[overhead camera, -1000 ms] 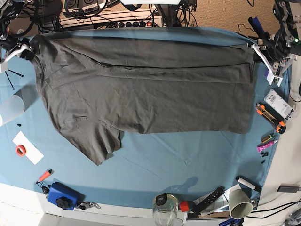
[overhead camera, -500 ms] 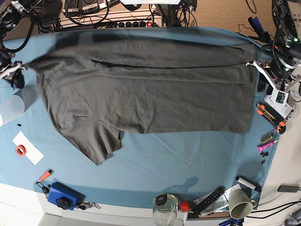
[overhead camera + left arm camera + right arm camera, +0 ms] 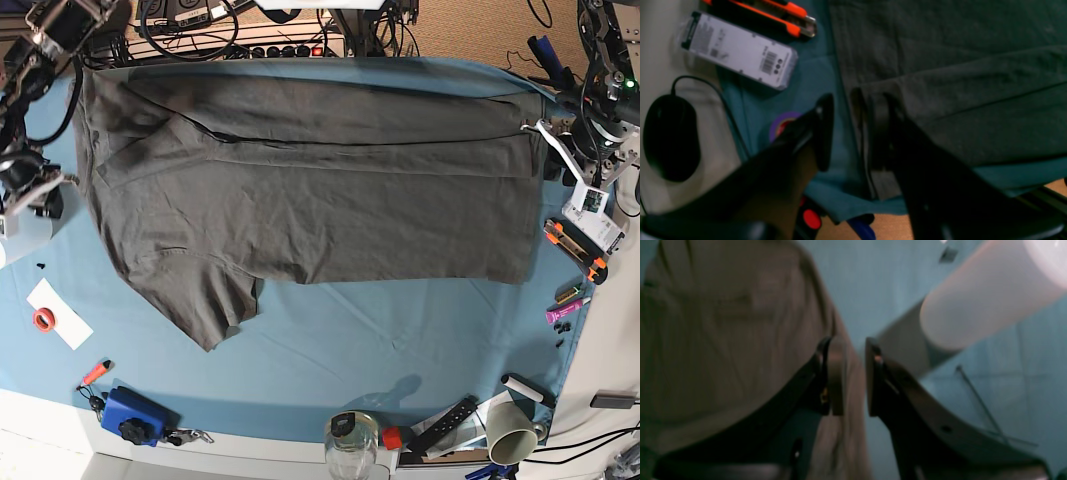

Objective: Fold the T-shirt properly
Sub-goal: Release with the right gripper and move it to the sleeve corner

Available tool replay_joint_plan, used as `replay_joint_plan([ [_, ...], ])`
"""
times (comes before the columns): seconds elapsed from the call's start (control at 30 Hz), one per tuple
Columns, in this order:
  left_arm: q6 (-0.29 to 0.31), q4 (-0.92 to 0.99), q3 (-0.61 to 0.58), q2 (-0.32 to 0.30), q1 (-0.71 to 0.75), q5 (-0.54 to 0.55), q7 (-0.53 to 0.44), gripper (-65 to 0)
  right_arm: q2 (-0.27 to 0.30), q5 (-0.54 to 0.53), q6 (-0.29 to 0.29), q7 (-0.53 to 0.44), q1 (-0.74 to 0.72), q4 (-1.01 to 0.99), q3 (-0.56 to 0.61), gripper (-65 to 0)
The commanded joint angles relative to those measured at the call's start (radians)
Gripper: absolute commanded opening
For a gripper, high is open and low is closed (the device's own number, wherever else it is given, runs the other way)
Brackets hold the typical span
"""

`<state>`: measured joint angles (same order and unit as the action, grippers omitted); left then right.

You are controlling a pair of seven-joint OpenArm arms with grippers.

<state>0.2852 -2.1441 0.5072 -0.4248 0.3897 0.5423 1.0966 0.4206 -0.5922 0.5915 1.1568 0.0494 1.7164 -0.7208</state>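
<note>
The blue cloth-covered surface (image 3: 330,340) carries a large dark charcoal-grey short-sleeved T-shirt (image 3: 320,200), spread flat across its upper half with the top strip folded down along its length and one sleeve pointing toward the lower left. The left end effector (image 3: 846,133) hangs over the shirt's hem edge, its black fingers (image 3: 821,133) parted, one over the bare cloth and the other over the doubled edge of the fabric; nothing is clamped between them. The right end effector (image 3: 850,376) hangs beside the shirt's opposite edge, jaws a narrow gap apart with no fabric pinched. A translucent white cylinder (image 3: 987,293) lies near it. A grey barcoded rectangular box (image 3: 740,50) and an orange utility knife (image 3: 773,15) lie just beside the hem.
</note>
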Motion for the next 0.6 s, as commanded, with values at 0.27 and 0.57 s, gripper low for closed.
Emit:
replay_joint_plan([
  [0.27, -0.003, -0.015, 0.008, -0.015, 0.000, 0.000, -0.020, -46.5, 0.029, 0.142, -0.008, -0.118, -0.271, -0.205, 0.166, -43.4],
  [0.57, -0.003, -0.015, 0.008, 0.024, 0.012, -0.007, -0.023, -46.5, 0.027, 0.221, -0.051, -0.204, -0.522, -0.491, 0.407, -34.0],
])
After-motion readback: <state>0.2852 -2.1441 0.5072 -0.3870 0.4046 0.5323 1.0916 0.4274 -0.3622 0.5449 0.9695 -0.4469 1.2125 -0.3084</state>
